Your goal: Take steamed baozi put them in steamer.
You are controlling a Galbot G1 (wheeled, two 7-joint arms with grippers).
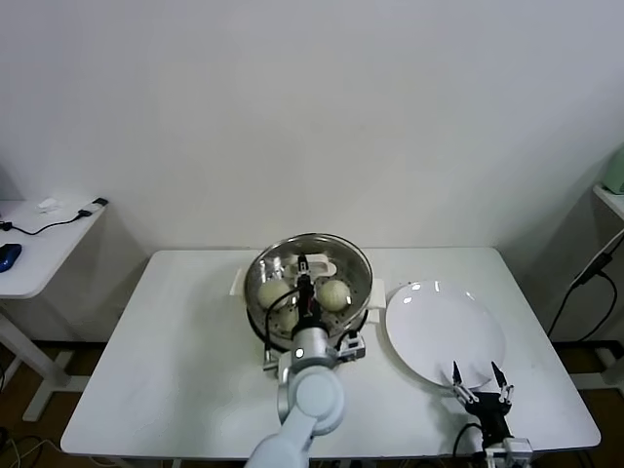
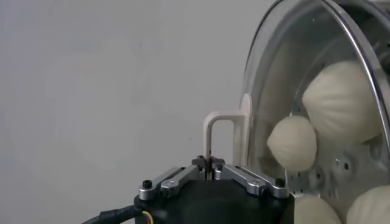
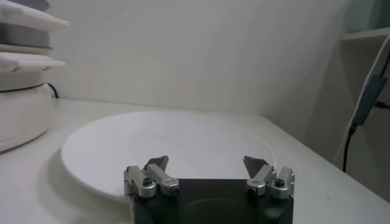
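The steamed baozi (image 1: 334, 294) sit inside the steamer (image 1: 359, 268), which stands near the far edge of the white table (image 1: 175, 361), about midway along it. In the head view only two buns show clearly; the left arm covers part of the pot. The left gripper (image 1: 303, 276) hangs over the pot with its fingers together on the white handle of a glass lid (image 1: 341, 255). The right gripper (image 1: 476, 381) waits near the table's front right corner, fingers spread and empty, at the near rim of a white plate (image 1: 444, 330).

The left wrist view shows the left gripper (image 2: 209, 164) clamped on the handle (image 2: 222, 131), with four buns (image 2: 294, 143) blurred behind the glass.

In the right wrist view the right gripper (image 3: 207, 167) stands wide apart over the plate (image 3: 164, 146). No writing is legible.
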